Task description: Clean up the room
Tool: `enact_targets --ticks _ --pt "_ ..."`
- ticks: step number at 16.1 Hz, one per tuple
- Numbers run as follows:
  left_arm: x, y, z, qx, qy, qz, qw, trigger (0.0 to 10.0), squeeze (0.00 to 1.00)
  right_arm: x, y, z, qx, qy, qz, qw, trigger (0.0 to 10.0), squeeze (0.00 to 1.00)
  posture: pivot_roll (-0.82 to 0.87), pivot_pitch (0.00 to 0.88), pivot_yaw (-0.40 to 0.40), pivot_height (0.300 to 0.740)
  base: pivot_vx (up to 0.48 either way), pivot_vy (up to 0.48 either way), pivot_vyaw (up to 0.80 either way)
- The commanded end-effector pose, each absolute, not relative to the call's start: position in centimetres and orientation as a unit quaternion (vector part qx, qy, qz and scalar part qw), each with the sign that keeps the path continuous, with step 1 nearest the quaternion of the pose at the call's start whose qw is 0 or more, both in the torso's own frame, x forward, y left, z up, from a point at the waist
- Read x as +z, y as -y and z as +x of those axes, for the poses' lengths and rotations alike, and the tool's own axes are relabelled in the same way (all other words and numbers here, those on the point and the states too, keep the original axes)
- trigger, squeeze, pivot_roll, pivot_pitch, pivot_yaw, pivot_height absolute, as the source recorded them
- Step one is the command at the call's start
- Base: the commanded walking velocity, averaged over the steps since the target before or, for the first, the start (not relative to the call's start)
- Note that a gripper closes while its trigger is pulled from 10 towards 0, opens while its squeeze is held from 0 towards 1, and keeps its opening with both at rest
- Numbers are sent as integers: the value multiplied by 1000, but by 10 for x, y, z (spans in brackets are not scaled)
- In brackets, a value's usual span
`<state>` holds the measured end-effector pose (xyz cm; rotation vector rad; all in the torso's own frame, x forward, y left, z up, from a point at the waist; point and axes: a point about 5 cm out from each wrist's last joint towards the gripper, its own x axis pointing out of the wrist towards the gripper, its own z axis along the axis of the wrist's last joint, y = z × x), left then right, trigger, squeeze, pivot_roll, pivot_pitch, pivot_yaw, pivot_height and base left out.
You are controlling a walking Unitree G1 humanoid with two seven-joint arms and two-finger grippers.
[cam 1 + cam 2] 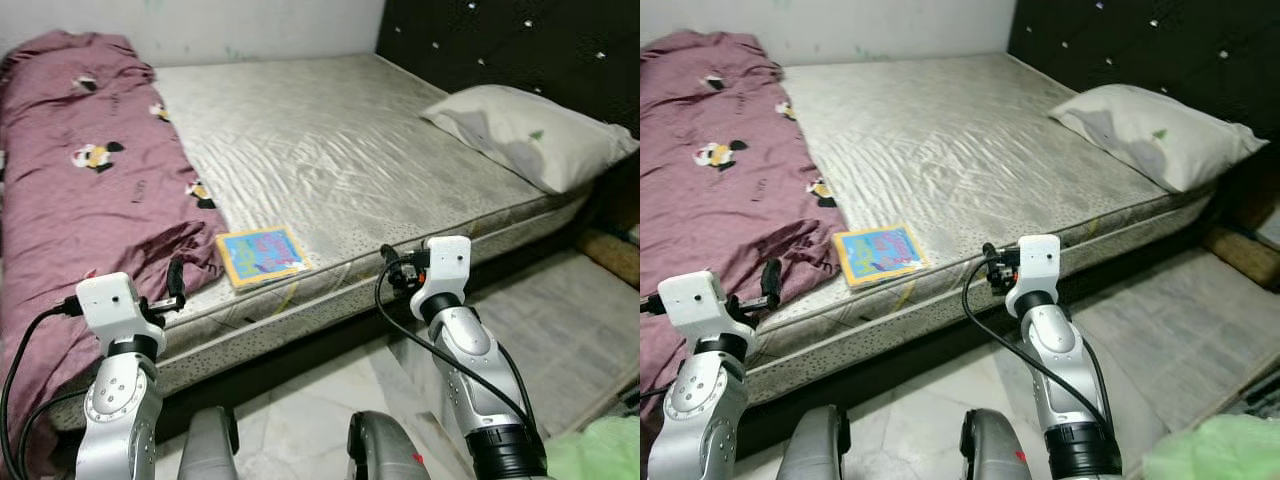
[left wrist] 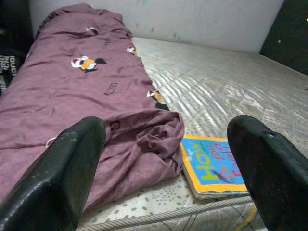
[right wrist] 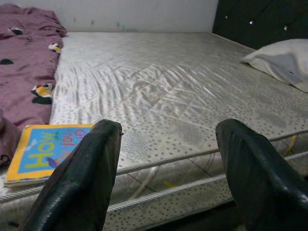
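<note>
Between your two wide-open, empty grippers, left gripper (image 2: 159,168) and right gripper (image 3: 168,163), lies the flat blue yellow-bordered picture book (image 1: 262,254), its long axis running along the mattress edge.

Both arms are raised forward, left gripper (image 2: 163,168) and right gripper (image 3: 168,168) level, jaws spread wide.

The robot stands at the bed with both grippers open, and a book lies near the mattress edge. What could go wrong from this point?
1. The book lies near the mattress edge; a push from the left gripper or right gripper could probably knock it to the floor.
2. The purple blanket bunches right beside the book, so a finger might catch the cloth and drag it.
</note>
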<state>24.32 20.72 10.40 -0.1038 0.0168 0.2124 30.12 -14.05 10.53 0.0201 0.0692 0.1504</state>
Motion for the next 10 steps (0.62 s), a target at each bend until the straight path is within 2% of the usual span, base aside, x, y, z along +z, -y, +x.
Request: enact_targets --ticks 1,4,10 --pt "104 -204 245 100 -10 -53 994 10000 0 108 142 303 74 -31 6 997 10000 0 -16 0 -82 607 0 0 0" --pt "103 -204 246 102 -12 -58 993 10000 0 108 143 303 74 -31 8 997 10000 0 -18 0 -83 607 0 0 0" --pt "103 -204 247 99 -12 -60 993 10000 0 108 143 305 75 -32 7 997 10000 0 -20 0 -85 607 0 424 0"
